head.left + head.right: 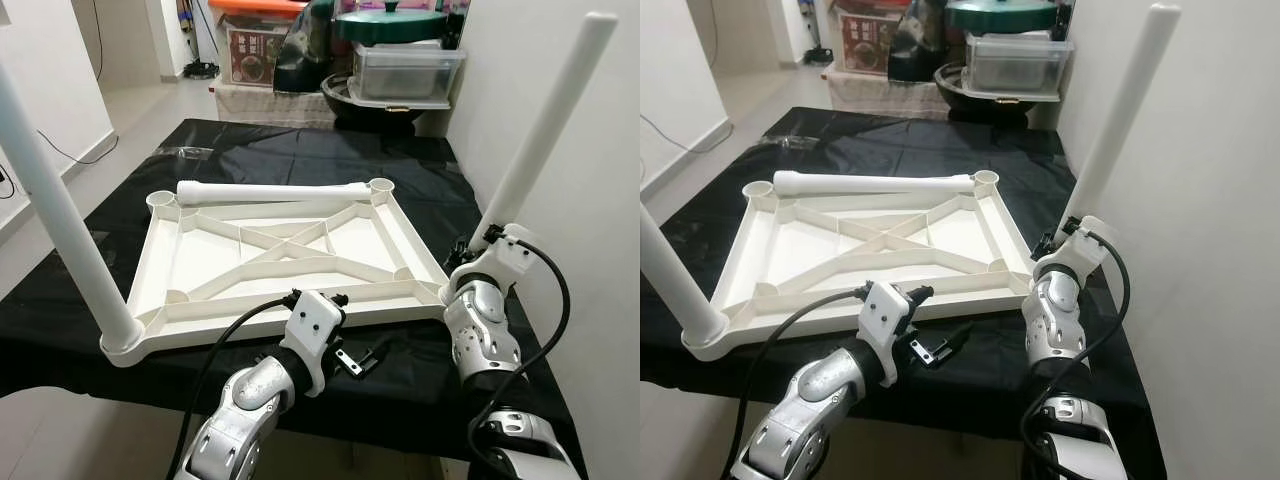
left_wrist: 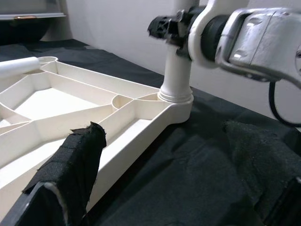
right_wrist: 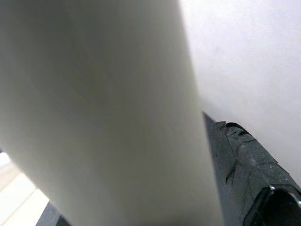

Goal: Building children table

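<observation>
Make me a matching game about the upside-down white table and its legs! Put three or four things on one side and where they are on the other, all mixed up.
Things
1. White plastic table leg by the left corner
2. Loose white table leg
3. Right gripper
4. Left gripper

Places
A. Open above the black cloth, beside the white ribbed tabletop
B. Standing in a near corner socket, nothing holding it
C. Around the white leg by the wall
D. Lying across the tabletop's far edge

Pairs: 1-B, 2-D, 3-C, 4-A
</observation>
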Tool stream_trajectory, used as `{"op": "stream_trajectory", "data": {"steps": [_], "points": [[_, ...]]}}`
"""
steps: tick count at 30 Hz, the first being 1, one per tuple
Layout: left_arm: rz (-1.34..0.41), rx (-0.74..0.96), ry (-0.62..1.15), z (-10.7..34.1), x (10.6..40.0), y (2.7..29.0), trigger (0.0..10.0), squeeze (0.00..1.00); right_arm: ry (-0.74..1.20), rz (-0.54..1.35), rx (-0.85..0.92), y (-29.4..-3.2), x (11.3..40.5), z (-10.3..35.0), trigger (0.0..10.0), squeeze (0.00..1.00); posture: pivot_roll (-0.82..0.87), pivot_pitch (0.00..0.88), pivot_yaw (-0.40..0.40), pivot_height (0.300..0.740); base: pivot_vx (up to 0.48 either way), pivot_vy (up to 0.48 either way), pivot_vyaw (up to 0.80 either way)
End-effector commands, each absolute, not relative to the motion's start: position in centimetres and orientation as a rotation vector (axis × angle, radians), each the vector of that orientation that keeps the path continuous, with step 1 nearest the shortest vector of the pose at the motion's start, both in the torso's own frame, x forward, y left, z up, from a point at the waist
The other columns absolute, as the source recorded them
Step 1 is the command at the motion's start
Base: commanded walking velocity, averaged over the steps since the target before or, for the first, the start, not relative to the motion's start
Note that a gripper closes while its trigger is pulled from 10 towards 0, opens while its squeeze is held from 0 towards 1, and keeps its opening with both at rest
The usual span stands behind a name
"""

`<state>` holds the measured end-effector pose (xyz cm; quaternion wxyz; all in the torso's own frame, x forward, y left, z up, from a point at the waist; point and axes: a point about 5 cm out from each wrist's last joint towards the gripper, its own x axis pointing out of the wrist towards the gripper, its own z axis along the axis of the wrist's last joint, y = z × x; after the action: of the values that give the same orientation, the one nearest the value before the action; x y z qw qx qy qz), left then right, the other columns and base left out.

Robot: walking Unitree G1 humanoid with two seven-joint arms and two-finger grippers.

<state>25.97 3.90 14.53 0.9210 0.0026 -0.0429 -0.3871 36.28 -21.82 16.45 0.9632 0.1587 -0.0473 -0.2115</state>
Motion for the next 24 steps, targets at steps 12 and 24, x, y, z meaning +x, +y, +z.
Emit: {"op": "stream_trajectory", "data": {"steps": [12, 24], "points": [[-0.801, 0.007, -0.085, 14.6, 25.9, 3.9, 10.0, 0.0, -0.112, 0.372, 0.233, -21.4, 35.7, 19.0, 10.0, 0.0, 0.1, 0.0, -0.059, 0.74, 0.0, 0.0, 0.0], [-0.798, 0.01, -0.08, 14.3, 25.9, 4.1, 10.0, 0.0, -0.039, 1.056, 0.11, -17.5, 32.1, 19.0, 10.0, 0.0, 0.12, 0.0, -0.072, 0.74, 0.0, 0.0, 0.0]]}}
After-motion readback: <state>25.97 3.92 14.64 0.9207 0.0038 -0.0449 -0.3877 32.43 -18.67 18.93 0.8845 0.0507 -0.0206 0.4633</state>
